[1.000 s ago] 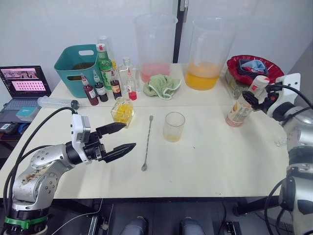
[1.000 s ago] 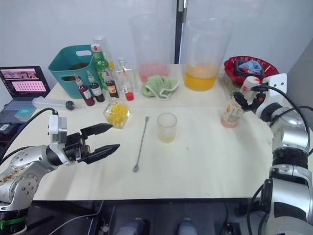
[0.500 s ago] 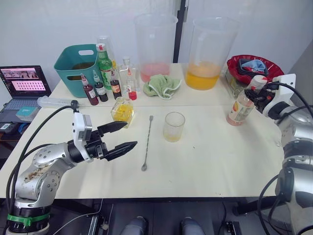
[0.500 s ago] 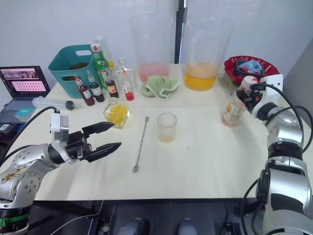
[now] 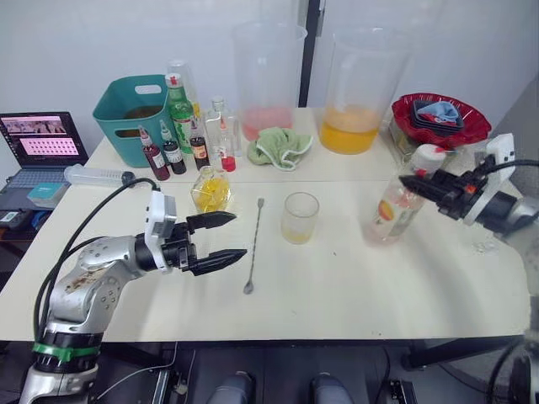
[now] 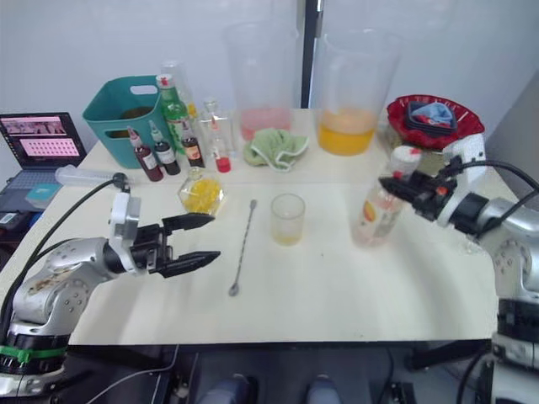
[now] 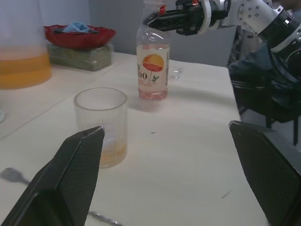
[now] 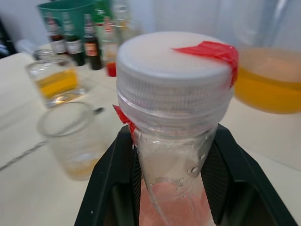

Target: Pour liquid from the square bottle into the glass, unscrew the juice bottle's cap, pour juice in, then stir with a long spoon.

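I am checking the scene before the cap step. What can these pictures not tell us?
- Juice bottle neck: partly hidden behind the right hand fingers in both eye views.
- Juice bottle's base: cut off by the edge in the right wrist view.
- Teal basket contents: hidden by its wall.

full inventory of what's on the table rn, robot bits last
juice bottle: 1, clear with pink liquid, table right, tilted
juice bottle's cap: 1, whitish with red mark, on the bottle
glass: 1, clear, a little yellow liquid, table centre
long spoon: 1, silvery, lying left of glass
square bottle: 1, clear, yellow liquid, left of spoon
beakers: 2, clear, pink and orange liquid, rear
green cloth: 1, between beakers
teal basket: 1, rear left
green bottle: 1, by basket
sauce bottles: 3, dark red, front of basket
red bowl: 1, rear right
laptop: 1, far left
left gripper: open, near spoon
right gripper: at bottle neck
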{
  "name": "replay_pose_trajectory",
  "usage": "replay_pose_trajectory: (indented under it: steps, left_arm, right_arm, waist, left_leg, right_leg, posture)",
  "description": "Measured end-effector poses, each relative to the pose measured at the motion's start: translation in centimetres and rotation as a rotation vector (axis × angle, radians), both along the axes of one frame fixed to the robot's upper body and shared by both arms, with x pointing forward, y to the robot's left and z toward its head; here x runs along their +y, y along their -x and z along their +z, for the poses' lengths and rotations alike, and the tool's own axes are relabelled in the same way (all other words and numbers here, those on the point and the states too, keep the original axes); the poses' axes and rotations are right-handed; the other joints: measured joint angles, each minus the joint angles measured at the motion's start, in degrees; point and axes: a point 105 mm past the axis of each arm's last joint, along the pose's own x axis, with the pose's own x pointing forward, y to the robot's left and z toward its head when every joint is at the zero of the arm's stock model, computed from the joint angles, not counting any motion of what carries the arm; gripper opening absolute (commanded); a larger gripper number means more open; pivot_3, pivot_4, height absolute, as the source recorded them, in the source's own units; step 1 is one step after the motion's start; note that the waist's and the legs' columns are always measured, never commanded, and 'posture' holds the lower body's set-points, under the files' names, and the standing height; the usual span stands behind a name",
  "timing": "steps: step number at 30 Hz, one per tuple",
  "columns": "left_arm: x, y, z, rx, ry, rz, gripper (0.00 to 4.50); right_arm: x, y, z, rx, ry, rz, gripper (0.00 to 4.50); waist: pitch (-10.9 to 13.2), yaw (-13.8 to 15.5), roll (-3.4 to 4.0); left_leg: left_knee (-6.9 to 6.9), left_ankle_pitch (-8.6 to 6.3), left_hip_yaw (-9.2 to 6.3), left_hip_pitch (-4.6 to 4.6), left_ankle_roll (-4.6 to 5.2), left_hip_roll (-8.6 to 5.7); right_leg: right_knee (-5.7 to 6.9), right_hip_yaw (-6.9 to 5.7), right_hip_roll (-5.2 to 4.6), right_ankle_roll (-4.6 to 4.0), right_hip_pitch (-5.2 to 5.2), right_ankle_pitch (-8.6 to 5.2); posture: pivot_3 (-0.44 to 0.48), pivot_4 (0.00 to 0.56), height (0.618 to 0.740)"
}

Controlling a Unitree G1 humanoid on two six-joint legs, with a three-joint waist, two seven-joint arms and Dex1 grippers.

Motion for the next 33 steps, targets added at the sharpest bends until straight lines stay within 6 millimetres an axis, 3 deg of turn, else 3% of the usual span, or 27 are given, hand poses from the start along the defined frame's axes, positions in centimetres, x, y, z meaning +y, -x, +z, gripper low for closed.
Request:
replay_pose_trajectory:
  steps: [4, 11, 16, 24, 26, 33]
  left_arm:
    - [-0.9, -0.4, 0.0, 0.0, -0.025, -0.082, 4.5]
    - [-0.9, -0.5, -0.4, 0.016, -0.032, -0.118, 4.5]
    - [-0.4, -0.4, -0.2, 0.013, -0.058, -0.114, 4.5]
    - [-0.1, -0.1, -0.3, 0.021, -0.071, -0.104, 4.5]
    - [0.0, 0.0, -0.2, 0.019, -0.075, -0.099, 4.5]
    - [0.3, 0.3, -0.1, 0.045, -0.054, -0.081, 4.5]
  right_arm:
    - [5.5, 3.3, -0.2, 0.009, -0.05, 0.19, 1.2]
    - [10.8, 4.9, -1.0, -0.001, -0.142, 0.265, 1.2]
    - [13.1, 5.3, -3.3, 0.032, -0.115, 0.281, 1.2]
    - [14.0, 5.2, -4.2, -0.002, -0.052, 0.286, 1.2]
    - [14.2, 5.3, -4.3, 0.001, -0.049, 0.3, 2.23]
    - [14.3, 5.8, -3.4, -0.032, 0.017, 0.377, 4.48]
  waist:
    - [0.0, -0.19, 0.0]
    - [0.0, -0.01, -0.03]
    - [0.0, 0.07, -0.04]
    - [0.0, 0.0, -0.04]
    - [0.0, 0.01, -0.04]
    - [0.0, 0.03, -0.04]
  left_leg:
    - [0.01, 0.01, 0.01, 0.02, -0.02, 0.08]
    - [0.01, 0.01, -0.02, 0.0, -0.02, 0.05]
    - [0.01, 0.02, -0.03, 0.0, -0.03, 0.04]
    - [0.01, 0.02, -0.03, 0.0, -0.03, 0.08]
    - [0.01, 0.02, -0.03, 0.0, -0.03, 0.08]
    - [0.01, 0.02, -0.04, 0.01, -0.03, 0.11]
  right_leg:
    - [0.0, 0.01, 0.07, 0.0, 0.0, 0.0]
    - [0.02, 0.01, 0.06, -0.02, -0.04, 0.02]
    - [0.03, 0.0, 0.07, -0.01, -0.07, 0.05]
    - [0.02, 0.0, 0.12, -0.03, -0.08, 0.06]
    - [0.02, 0.0, 0.12, -0.03, -0.08, 0.06]
    - [0.01, -0.01, 0.16, -0.04, -0.06, 0.07]
  posture:
    - [0.0, 0.15, 0.74]
    - [0.0, 0.15, 0.74]
    - [0.0, 0.15, 0.74]
    - [0.0, 0.15, 0.74]
    - [0.0, 0.15, 0.74]
    - [0.0, 0.15, 0.74]
